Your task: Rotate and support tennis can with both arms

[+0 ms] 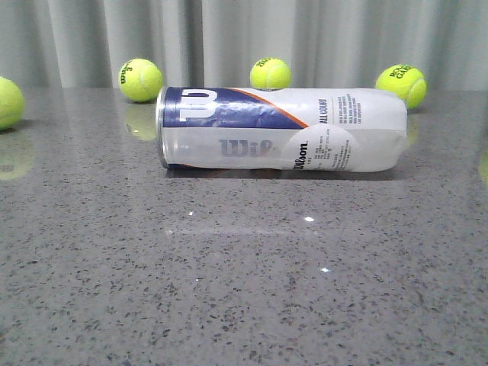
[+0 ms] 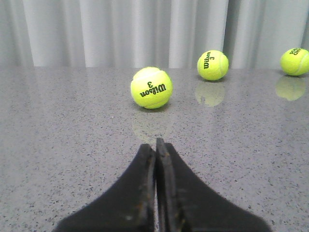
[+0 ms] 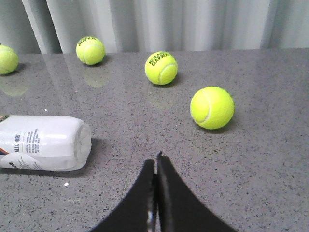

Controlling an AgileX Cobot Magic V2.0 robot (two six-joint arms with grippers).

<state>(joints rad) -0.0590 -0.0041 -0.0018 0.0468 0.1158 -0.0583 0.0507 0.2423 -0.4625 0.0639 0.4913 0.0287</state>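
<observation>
The tennis can (image 1: 282,130) lies on its side across the middle of the grey table, metal rim to the left, navy band with the white W on top, round white label facing me. Its closed white end (image 3: 46,142) also shows in the right wrist view, off to one side of my right gripper (image 3: 156,158), which is shut and empty and apart from the can. My left gripper (image 2: 155,143) is shut with nothing in it; the can is out of its view. Neither arm appears in the front view.
Yellow-green tennis balls lie along the back by the grey curtain: (image 1: 140,80), (image 1: 270,74), (image 1: 402,84), and one at the left edge (image 1: 8,103). One ball (image 2: 151,87) sits ahead of the left gripper, another ball (image 3: 212,107) ahead of the right.
</observation>
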